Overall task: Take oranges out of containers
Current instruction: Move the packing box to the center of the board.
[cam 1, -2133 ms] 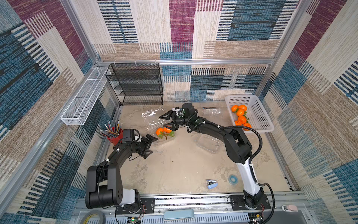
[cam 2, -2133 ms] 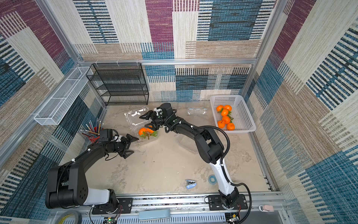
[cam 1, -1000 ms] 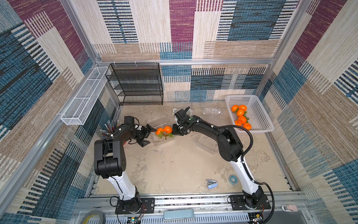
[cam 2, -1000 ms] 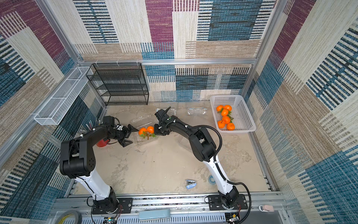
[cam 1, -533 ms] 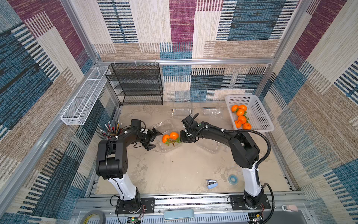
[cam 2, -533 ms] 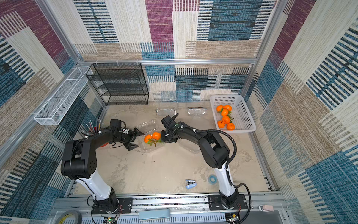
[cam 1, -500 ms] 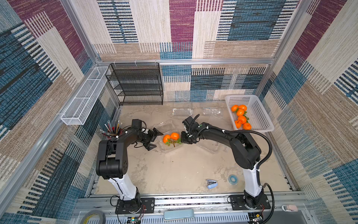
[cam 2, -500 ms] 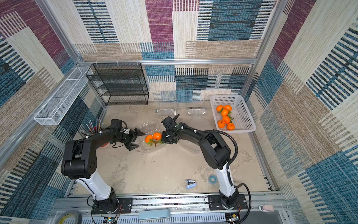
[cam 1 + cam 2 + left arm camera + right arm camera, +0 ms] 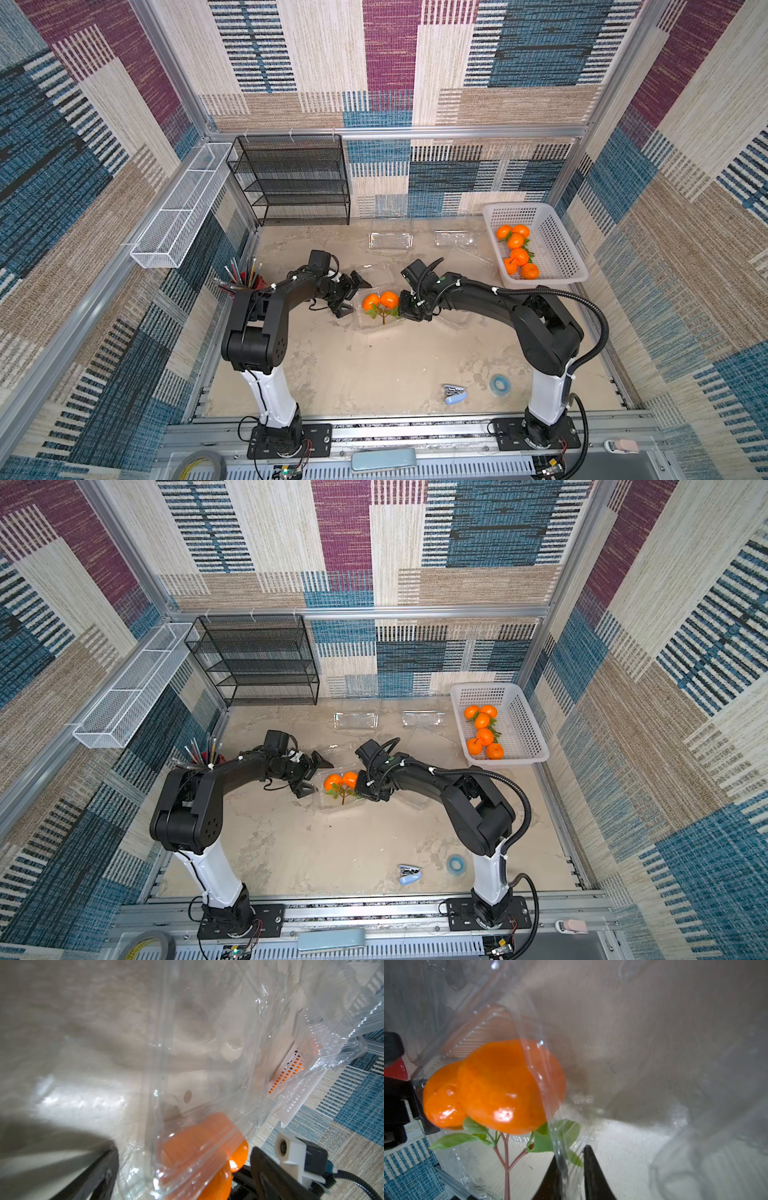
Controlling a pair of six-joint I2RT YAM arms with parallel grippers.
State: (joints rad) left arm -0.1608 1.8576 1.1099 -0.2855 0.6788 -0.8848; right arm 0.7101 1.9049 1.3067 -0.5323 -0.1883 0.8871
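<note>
Plastic container (image 9: 370, 326) edge is pinched by the right gripper (image 9: 569, 1156); the left gripper (image 9: 353, 297) gapes wide alongside.

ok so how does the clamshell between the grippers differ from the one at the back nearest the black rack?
Contents: the middle clamshell holds two oranges on a leafy stem; the back clamshell is empty.
Handling: the right gripper pinches the middle clamshell's clear edge and the open left gripper sits at its other end; the back clamshell is untouched.
Shared: both are clear plastic on the table.
</note>
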